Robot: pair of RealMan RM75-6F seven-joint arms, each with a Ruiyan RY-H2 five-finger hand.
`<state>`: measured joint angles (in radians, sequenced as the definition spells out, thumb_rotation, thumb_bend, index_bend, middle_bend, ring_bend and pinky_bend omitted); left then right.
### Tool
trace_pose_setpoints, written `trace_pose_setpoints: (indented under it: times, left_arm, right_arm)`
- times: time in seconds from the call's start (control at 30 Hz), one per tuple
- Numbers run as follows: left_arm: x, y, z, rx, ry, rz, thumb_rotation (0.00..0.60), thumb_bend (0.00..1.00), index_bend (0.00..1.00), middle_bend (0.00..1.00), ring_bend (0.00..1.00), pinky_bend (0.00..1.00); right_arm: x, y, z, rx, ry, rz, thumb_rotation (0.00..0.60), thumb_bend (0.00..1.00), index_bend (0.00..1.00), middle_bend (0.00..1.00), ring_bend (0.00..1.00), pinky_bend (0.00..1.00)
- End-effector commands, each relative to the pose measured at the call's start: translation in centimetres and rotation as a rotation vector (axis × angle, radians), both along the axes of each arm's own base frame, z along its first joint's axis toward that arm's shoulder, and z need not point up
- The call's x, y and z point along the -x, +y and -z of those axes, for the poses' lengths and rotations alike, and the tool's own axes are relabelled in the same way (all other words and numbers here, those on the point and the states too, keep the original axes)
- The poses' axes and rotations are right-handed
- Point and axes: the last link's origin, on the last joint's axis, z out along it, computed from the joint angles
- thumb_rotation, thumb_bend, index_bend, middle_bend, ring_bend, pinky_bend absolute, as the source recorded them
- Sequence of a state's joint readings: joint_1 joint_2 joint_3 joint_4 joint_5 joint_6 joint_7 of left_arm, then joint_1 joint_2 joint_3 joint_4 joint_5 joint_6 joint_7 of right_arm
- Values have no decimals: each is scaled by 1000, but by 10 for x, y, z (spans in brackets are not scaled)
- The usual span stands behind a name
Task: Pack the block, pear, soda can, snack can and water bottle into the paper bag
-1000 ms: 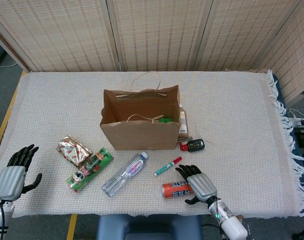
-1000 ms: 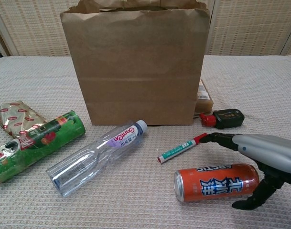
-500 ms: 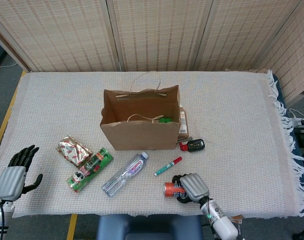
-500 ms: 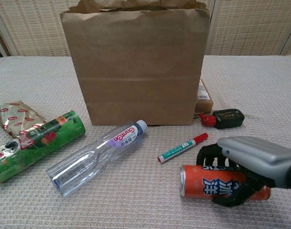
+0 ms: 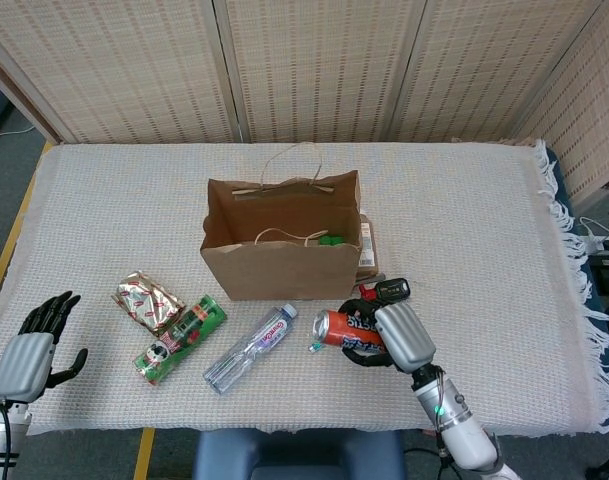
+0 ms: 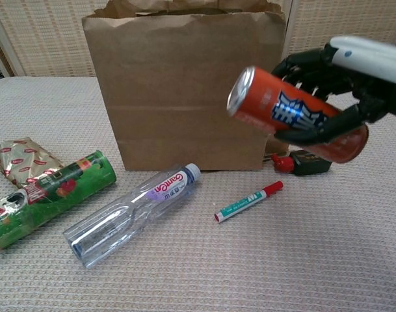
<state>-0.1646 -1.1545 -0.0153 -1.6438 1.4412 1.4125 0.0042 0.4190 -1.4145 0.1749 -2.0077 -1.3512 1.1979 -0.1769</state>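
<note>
While gripped aloft in the right hand [image 6: 354,71], soda can [image 6: 292,114] above marker [image 6: 248,201], paper bag [image 6: 184,91] just behind.

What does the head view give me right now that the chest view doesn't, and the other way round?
Only the head view shows the left hand, open and empty at the table's near left corner, the bag's open top with something green inside, and the bag's handles.

Only the chest view shows clearly that the soda can is lifted off the cloth, tilted, in front of the paper bag.

Both show the right hand gripping the soda can, plus the water bottle, snack can, marker and foil packet lying on the cloth.
</note>
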Motion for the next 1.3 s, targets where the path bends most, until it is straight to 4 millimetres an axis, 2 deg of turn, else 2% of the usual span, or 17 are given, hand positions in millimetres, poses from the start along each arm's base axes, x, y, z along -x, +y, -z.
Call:
trace_pose_setpoints:
  times: [0.03,0.27,0.5,0.8,0.97,1.1,1.3]
  left_arm:
    - [0,0,0,0,-3,-2,600,377,46,0,0,91]
    - [-1,3,2,2,-3,6,600,377,46,0,0,91]
    - [-1,1,1,-3,-10,4,600,377,46,0,0,91]
    - [-1,1,3,8,-20,-7,600,377,46,0,0,91]
    - [-1,0,4,15,-18,-5,600,377,46,0,0,91]
    - [-1,-1,3,16,-33,-15,600,378,46,0,0,91]
    - [-2,-2,3,26,-37,-19,600,377,46,0,0,91]
  right_arm:
    - [-4,-26,-24,91,-119,47,600,398,770,572,572,716]
    - [-11,-34,-27,111,-169,33,600,398,770,571,566,715]
    - [-37,-44,-26,107,-299,7,600,405,774,572,564,709]
    - [-69,-77,-32,261,-564,20,600,405,754,571,533,699]
    - [-76,-86,-30,306,-627,30,600,405,735,571,520,695]
    - [-85,-112,-14,410,-664,41,600,405,728,571,500,693]
    - [-97,-137,10,436,-660,57,600,405,726,571,495,689]
